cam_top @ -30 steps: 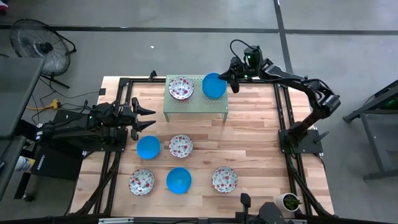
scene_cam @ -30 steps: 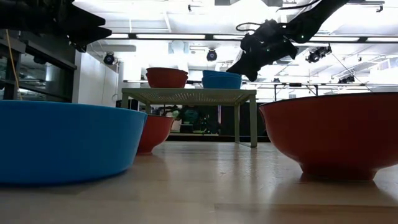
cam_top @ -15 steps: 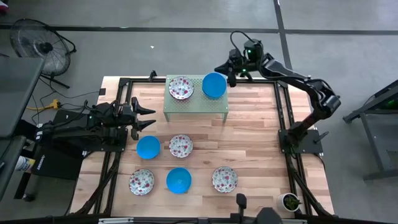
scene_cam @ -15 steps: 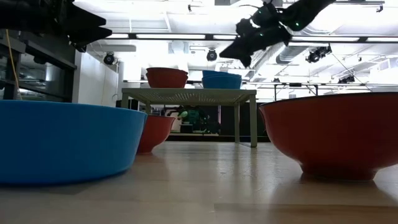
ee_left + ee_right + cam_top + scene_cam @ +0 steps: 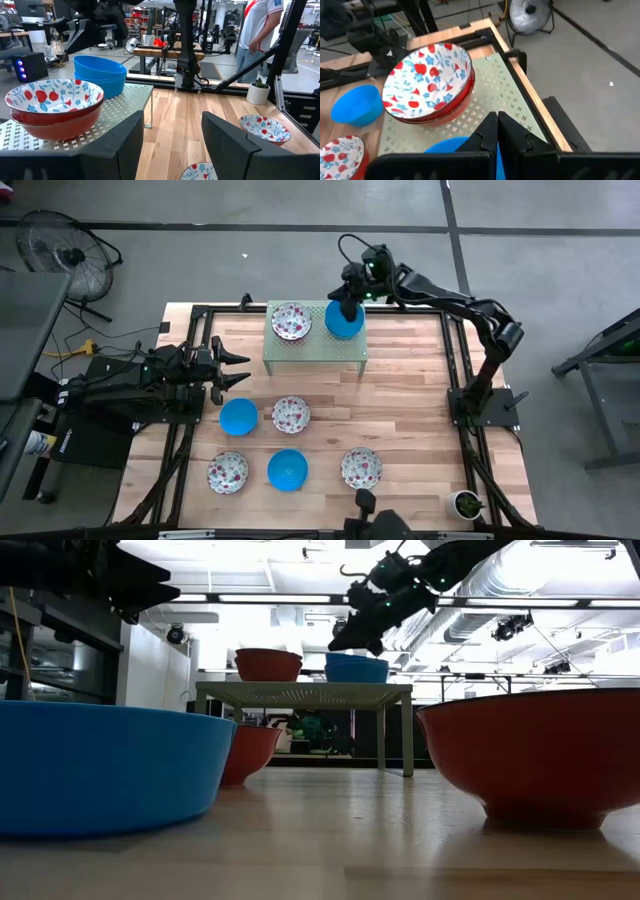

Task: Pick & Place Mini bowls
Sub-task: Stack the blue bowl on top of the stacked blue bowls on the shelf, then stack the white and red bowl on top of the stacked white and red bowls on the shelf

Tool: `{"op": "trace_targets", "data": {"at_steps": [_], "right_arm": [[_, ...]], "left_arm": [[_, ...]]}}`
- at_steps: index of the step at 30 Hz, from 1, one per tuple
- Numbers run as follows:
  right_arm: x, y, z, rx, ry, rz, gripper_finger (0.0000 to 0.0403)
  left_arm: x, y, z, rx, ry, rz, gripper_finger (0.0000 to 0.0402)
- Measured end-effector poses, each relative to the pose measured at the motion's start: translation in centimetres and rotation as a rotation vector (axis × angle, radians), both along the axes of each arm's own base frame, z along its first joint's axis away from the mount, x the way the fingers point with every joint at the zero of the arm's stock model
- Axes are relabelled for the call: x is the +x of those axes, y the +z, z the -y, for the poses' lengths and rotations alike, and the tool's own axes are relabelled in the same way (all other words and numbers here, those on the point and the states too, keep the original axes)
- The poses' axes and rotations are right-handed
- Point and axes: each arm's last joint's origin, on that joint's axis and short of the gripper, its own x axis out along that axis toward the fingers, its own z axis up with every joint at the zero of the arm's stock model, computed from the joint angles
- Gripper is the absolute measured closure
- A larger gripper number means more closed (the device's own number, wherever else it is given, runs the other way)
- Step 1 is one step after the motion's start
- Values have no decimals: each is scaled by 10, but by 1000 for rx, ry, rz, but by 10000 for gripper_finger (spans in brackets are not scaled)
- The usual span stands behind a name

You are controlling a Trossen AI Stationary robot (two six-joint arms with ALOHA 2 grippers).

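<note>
Fingers of the right gripper [image 5: 497, 131] are pressed together, empty, above the rigid blue round bowl [image 5: 344, 320]; likely light, slick — grip its rim.

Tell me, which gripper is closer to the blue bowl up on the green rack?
The right. The right gripper hangs just over the blue bowl on the rack; the left gripper waits off the rack's other side, by the table edge.

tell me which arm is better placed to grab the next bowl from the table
Left, probably. The left tool waits open beside the blue bowl on the table, while the right tool hangs shut over the rack.
</note>
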Motion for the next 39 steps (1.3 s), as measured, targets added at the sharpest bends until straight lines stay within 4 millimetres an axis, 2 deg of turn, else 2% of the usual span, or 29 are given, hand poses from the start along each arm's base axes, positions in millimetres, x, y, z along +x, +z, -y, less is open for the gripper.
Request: {"op": "trace_targets", "data": {"at_steps": [8, 15, 21, 31, 35, 39], "right_arm": [[6, -21, -1, 71, -53, -108, 403], [4, -8, -4, 45, -83, -66, 403], [-9, 19, -13, 6, -95, -14, 403], [-53, 91, -47, -133, -98, 147, 403], [-67, 106, -57, -162, -95, 172, 403], [-76, 111, -65, -166, -87, 154, 403]], "left_arm": [[0, 0, 0, 3, -1, -1, 207], [0, 0, 0, 3, -3, -2, 207], [0, 0, 0, 3, -3, -2, 207], [0, 0, 0, 3, -2, -2, 207], [0, 0, 0, 3, -2, -2, 207], [0, 0, 0, 3, -2, -4, 207]]}}
